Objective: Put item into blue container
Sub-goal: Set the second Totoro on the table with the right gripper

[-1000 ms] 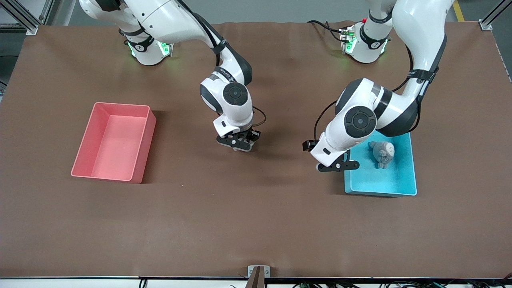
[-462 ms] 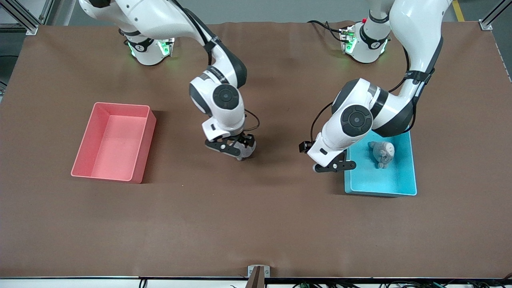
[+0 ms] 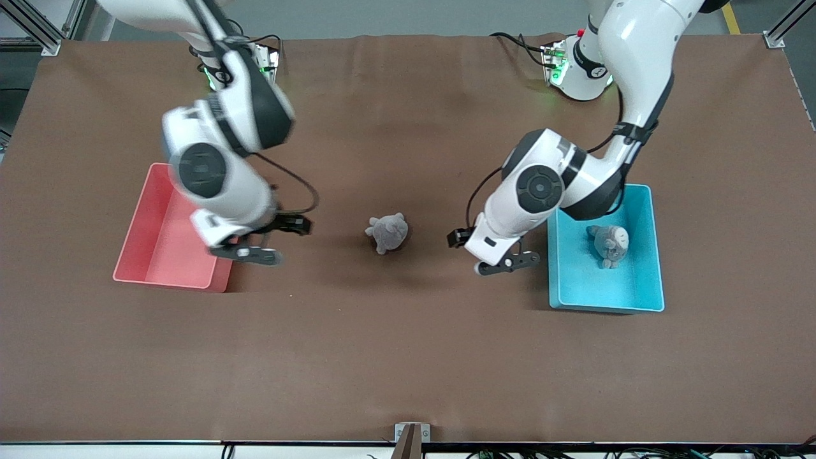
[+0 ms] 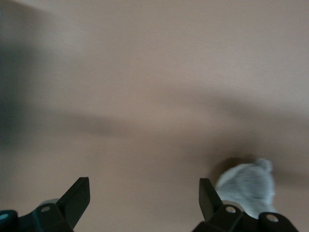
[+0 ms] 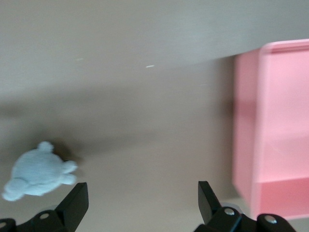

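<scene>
- Both arms have glossy white rounded shells with black bands at the joints and round dark grey caps on the wrists.
- Thin black cables loop from forearm to wrist.
- Green lights glow at the bases.
- Left end effector [image 3: 508, 262] and right end effector [image 3: 250, 252] have black angular fingers with small silver screws.

A robotics lab (aluminium framing [image 3: 38, 29], brown-covered table [image 3: 408, 357]).

The big brown table [image 3: 408, 357] has a pink bin [image 3: 167, 271] toward the right arm's end and a blue bin [image 3: 605, 293] toward the left arm's end. A small grey plush toy [image 3: 387, 233] lies on the table between the two bins.
</scene>
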